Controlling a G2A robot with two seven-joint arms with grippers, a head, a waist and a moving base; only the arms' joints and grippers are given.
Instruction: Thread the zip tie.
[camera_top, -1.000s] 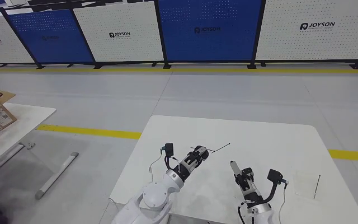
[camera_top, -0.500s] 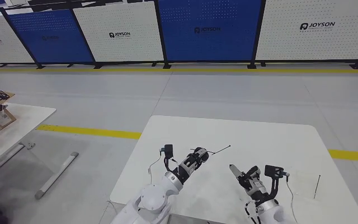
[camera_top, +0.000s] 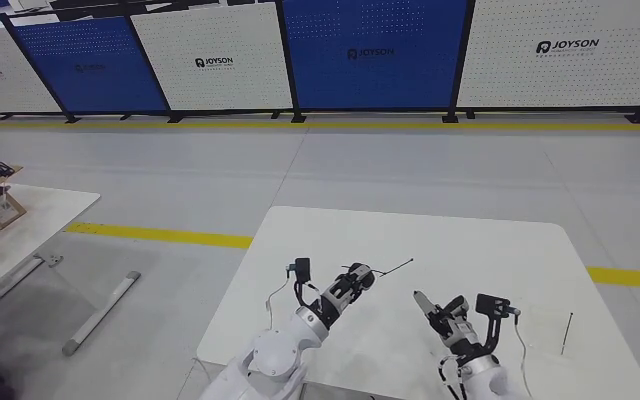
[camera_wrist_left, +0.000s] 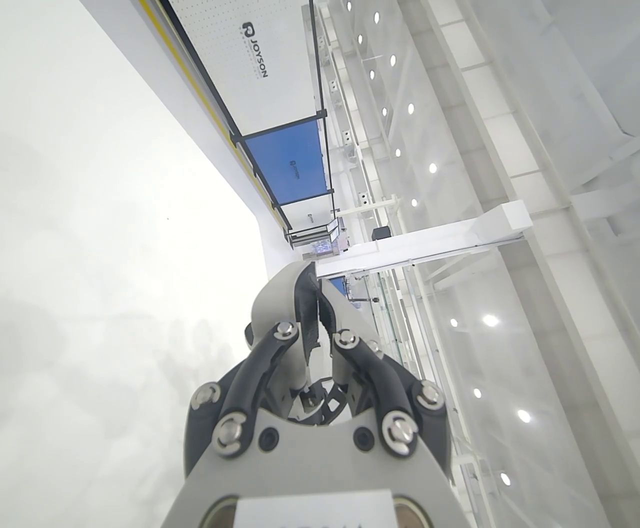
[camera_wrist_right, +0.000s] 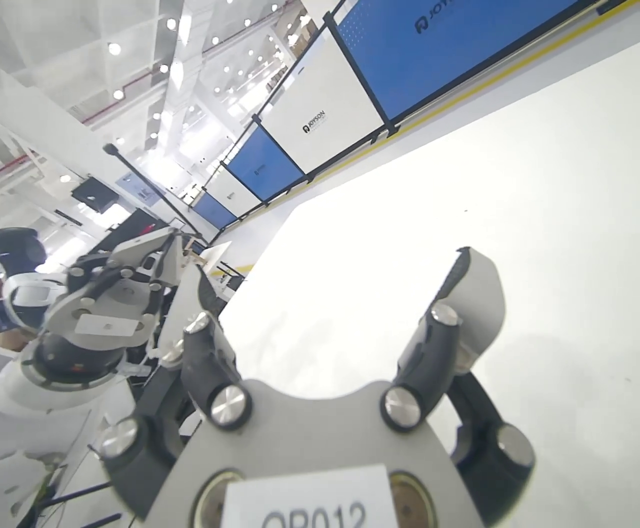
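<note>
Starting at the left, L gripper (camera_top: 362, 272) sits over the near-centre of the white worktop (camera_top: 300, 240) w/ its pads pressed together on a black zip tie (camera_top: 390, 265), clamped near one end. The tie sticks out stiff from the pads, long axis running rightward and slightly away from the robot, free end in the air. R wrist view shows a small block at that tip, prob. the head, but too small to be sure. R gripper (camera_wrist_right: 332, 272) comes next, near the worktop's front edge, fingers spread wide w/ nothing btwn them. Key relation: the tie's free tip lies just ahead of the R gripper and a bit to its left, w/ a clear gap, not touching. So the R arm is the nearer one to take that tip; I'd judge it must go fwd and inward, jaws set across the tie's axis. Threading already begun, no loop formed. Far right, well apart, a 2nd zip tie (camera_top: 567, 333) lies flat on the worktop, pointing roughly away from the robot.
</note>
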